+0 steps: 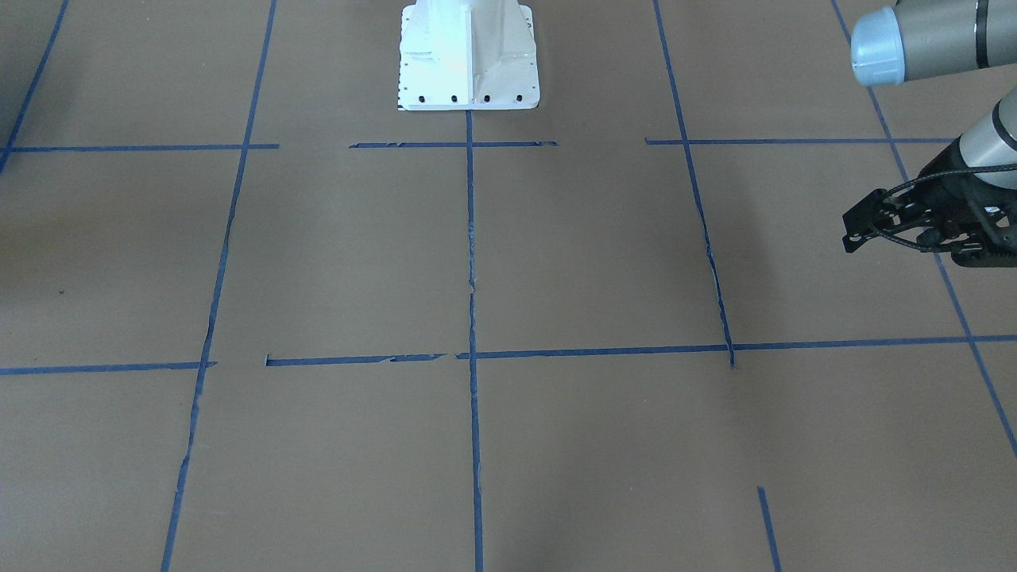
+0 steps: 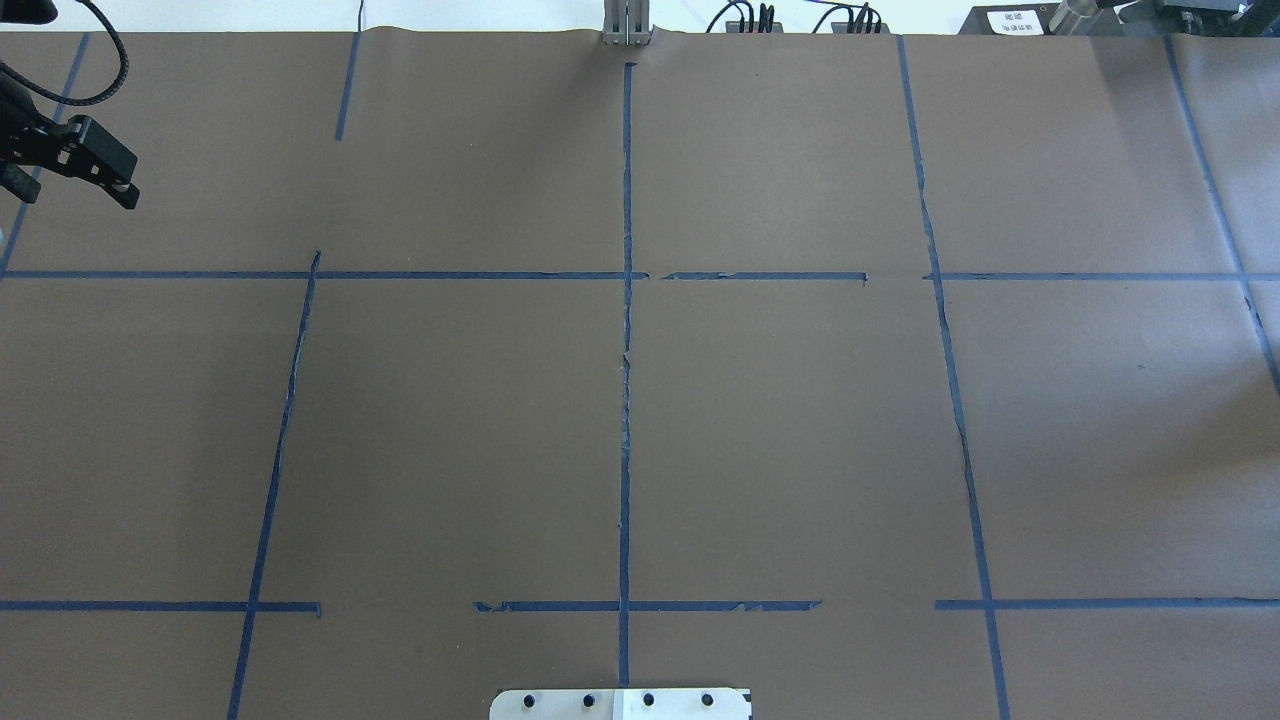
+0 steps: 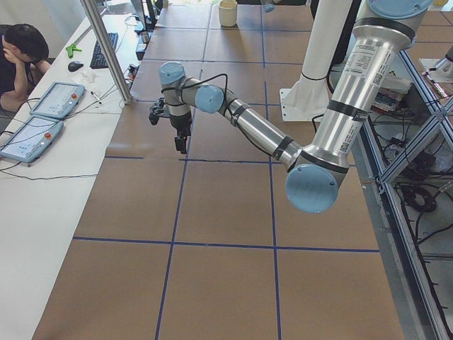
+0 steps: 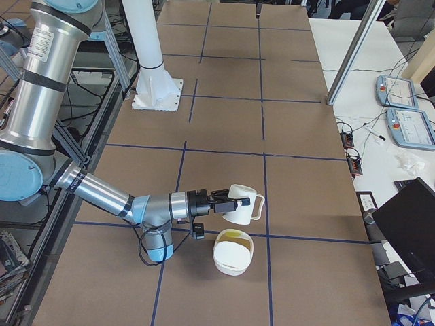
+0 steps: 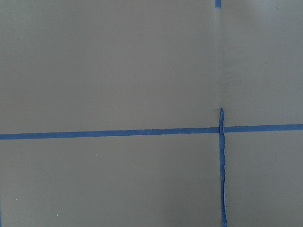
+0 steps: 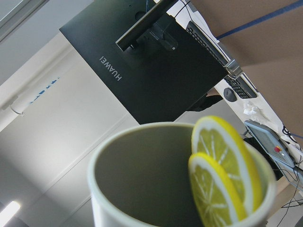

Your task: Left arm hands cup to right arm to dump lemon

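Surface (image 2: 800,450): brown, gridded with blue tape lines (image 2: 626,400). In the overhead and front views the middle is wide open. White base (image 1: 469,56) stands at 12 o'clock of the front view.

Left arm (image 3: 248,127) stretches out toward the edge by the side desk. Left gripper (image 3: 181,140) hangs above the surface. It is cut off at the 9 o'clock edge of the overhead view and at the 3 o'clock edge of the front view. Its jaws are fully open.

Right arm (image 4: 102,193) lies low across the near end in the exterior right view. Right gripper (image 4: 219,200) meets the cup (image 4: 243,204), which is off the surface and tipped, handle at 3 o'clock. The fingers are closed on the cup and hold it up. White bowl (image 4: 233,255) sits at 6 o'clock of the cup, just below it and beside a tape crossing. A yellowish patch inside it cannot be identified.

Right wrist view: the cup's mouth is cut off by the lower edge. The lemon (image 6: 222,175) shows as two overlapping slices at the rim, 4 o'clock of the mouth. Black monitor (image 6: 156,75) is behind.
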Controlling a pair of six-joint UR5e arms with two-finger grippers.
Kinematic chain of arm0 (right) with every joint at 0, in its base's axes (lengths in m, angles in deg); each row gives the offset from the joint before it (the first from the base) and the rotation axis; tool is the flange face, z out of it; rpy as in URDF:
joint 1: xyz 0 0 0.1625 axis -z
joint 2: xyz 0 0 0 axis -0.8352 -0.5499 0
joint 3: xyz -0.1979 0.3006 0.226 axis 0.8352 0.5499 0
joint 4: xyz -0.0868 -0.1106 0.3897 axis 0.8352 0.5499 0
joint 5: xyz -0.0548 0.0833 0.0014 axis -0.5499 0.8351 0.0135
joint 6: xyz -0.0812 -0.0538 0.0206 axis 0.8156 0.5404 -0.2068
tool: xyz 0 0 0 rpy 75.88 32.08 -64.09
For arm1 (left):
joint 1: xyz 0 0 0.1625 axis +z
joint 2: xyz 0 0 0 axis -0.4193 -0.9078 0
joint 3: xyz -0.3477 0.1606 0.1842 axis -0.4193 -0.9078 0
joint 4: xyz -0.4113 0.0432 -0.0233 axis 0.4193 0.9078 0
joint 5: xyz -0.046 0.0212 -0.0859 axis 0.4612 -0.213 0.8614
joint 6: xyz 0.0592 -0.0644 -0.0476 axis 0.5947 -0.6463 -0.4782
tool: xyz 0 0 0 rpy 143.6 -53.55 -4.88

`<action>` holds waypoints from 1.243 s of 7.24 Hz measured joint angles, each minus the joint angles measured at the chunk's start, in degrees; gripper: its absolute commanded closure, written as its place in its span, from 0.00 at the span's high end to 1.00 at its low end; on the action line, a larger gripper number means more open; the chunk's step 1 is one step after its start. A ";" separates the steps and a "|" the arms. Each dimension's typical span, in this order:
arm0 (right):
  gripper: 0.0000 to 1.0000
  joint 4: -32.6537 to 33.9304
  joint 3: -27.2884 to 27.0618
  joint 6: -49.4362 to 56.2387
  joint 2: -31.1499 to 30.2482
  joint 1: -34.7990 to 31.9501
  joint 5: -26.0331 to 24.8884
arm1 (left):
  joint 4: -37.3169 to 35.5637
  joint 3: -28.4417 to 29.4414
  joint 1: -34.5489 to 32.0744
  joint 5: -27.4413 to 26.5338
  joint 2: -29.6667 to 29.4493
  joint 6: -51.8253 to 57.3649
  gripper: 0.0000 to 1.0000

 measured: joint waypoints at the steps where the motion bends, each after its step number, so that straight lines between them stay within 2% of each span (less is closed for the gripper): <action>1: 0.32 0.00 0.00 -2.34 0.29 -1.10 0.14 | 0.00 0.00 0.03 0.00 -0.03 0.00 1.00; 9: 0.32 0.10 0.82 -4.15 0.84 -1.99 0.56 | 0.03 0.25 0.13 0.09 -0.03 0.07 1.00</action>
